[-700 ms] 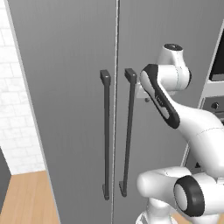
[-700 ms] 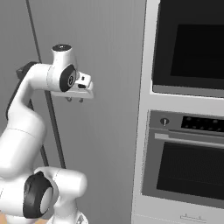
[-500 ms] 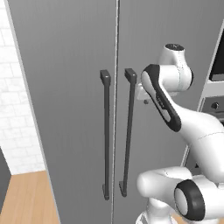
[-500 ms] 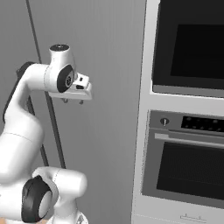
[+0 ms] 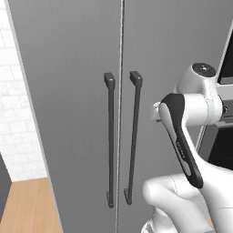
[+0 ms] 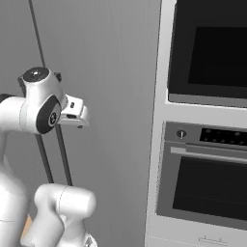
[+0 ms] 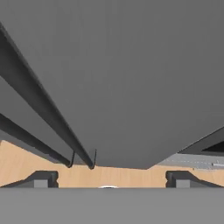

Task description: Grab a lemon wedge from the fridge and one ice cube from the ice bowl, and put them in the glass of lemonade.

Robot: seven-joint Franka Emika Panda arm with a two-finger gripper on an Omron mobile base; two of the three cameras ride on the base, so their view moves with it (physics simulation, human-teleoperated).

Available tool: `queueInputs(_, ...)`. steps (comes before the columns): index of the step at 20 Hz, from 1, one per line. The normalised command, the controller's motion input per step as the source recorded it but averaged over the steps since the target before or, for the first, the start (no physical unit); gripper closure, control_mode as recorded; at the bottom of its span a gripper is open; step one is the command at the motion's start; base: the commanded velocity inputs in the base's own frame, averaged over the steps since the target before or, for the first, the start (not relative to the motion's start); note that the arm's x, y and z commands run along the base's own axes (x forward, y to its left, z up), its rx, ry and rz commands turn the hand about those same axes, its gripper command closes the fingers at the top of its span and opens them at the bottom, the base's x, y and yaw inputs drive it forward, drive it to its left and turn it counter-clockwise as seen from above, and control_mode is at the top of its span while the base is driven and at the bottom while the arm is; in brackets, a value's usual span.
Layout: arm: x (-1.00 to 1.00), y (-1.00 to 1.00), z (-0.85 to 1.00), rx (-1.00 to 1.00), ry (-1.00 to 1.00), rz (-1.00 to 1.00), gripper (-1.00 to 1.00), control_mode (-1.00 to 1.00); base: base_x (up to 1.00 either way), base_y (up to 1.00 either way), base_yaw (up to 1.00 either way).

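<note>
Your end effector [image 7: 109, 178], fingers spread apart and empty, faces the tall grey two-door fridge [image 5: 82, 68]; its dark bar handles [image 7: 39, 109] run toward nine o'clock.

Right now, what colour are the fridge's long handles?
Dark grey, nearly black handles; clearest in the left base view.

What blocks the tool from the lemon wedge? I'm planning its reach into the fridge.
Both doors of the fridge are shut, so they stand between the open tool and anything inside. The dark bar handles hang ungrasped.
</note>
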Motion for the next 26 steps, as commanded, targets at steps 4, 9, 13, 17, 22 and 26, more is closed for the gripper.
queueInputs(4,-0.09,0.0,-0.51,0.02,0.0,-0.03,-1.0,-1.0,0.0,0.0,0.0)
queueInputs(9,0.0,-0.04,-0.39,0.04,0.0,-0.01,-1.0,-1.0,0.0,0.0,0.0)
queueInputs(13,-0.33,0.03,-0.01,0.0,0.01,0.0,-1.0,-1.0,0.0,0.0,0.0)
queueInputs(17,-0.39,0.37,0.0,0.0,-0.03,0.0,-1.0,1.0,-0.09,0.14,0.0)
queueInputs(22,0.0,0.0,0.0,0.0,0.0,0.0,-1.0,1.0,-0.38,0.58,0.0)
queueInputs(26,0.0,0.0,0.0,0.0,0.0,0.0,-1.0,1.0,-0.44,0.32,0.0)
